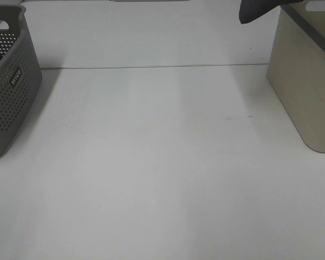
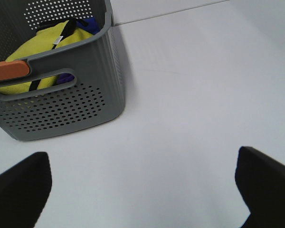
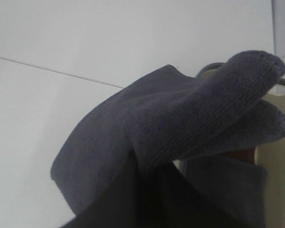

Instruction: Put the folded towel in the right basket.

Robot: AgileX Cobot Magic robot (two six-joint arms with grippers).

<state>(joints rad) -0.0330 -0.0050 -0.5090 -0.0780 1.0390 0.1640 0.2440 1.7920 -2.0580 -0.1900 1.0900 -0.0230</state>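
Towel [image 3: 166, 128], grey-blue terry in soft rounded folds, hangs aloft at the rim of the smooth beige right basket [image 1: 303, 92], one corner drooping toward the desk [image 1: 162, 179]. Right end effector clamps it, jaws hidden under cloth. Left end effector [image 2: 142, 190] spread wide, empty, near perforated grey basket [image 2: 61, 104].

A white table [image 1: 162, 179] fills the frame, with a few faint dark marks [image 1: 239, 115] on its surface right of centre. A grey perforated basket [image 1: 11, 92] stands on it at the left edge, and a beige basket [image 1: 306, 92] stands at the upper right, well apart.
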